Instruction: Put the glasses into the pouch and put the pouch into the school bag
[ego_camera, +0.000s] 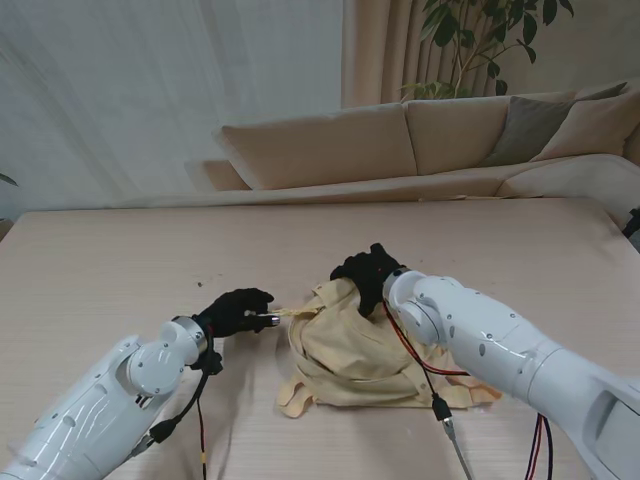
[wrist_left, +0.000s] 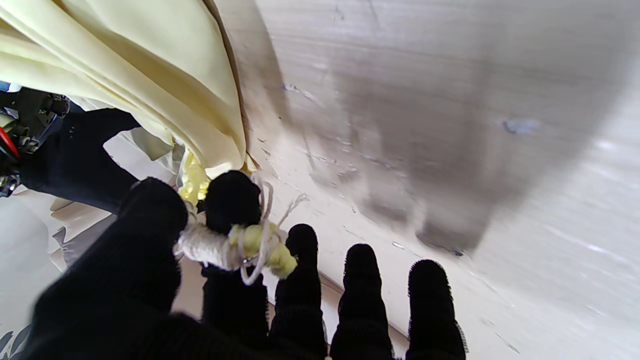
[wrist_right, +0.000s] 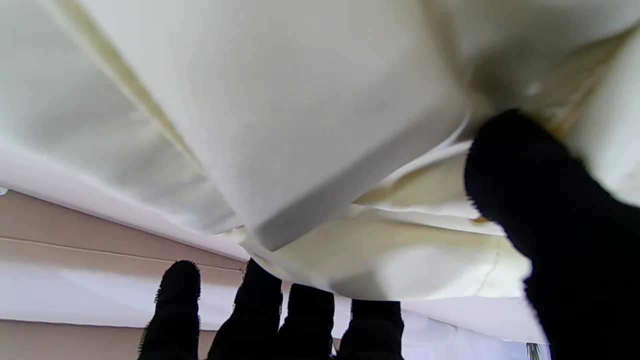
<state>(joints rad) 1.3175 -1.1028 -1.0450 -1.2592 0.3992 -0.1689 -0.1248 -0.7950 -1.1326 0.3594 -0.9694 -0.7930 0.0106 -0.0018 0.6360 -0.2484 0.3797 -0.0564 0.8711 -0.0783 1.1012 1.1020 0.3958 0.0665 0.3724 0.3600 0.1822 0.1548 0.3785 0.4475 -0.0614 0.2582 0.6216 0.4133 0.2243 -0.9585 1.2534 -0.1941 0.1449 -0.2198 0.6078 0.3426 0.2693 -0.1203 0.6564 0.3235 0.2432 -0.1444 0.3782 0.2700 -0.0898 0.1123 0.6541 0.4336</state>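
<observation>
Soft yellow school bag (ego_camera: 355, 355) in a crumpled heap on the table (ego_camera: 120, 260), near the middle, a bit to the right. Thin cloth, full of folds, with flat straps hanging out at the side nearer to me. Wider from side to side than from front to back, with its gathered top pointing away from me. From that top, a thin cord (ego_camera: 290, 312) stretched out toward the left.

Left hand (ego_camera: 235, 311) in a black knit glove, just to the left of the bag, pinching the end of the cord between thumb and first finger. In the left wrist view, a small bound knot (wrist_left: 235, 245) of white thread and yellow cloth squeezed between those two fingers (wrist_left: 232, 200), other fingers held straight beside them.

Right hand (ego_camera: 368, 274) also in a black glove, at the far top of the bag, closing on a fold of the cloth. In the right wrist view, thumb (wrist_right: 520, 175) on one side of the fold and the other fingers (wrist_right: 260, 305) on the other.

Glasses and pouch not seen anywhere.

Pale wooden table, smooth, with faint lines. Beige sofa (ego_camera: 420, 140) and a green plant (ego_camera: 480, 40) beyond it.
</observation>
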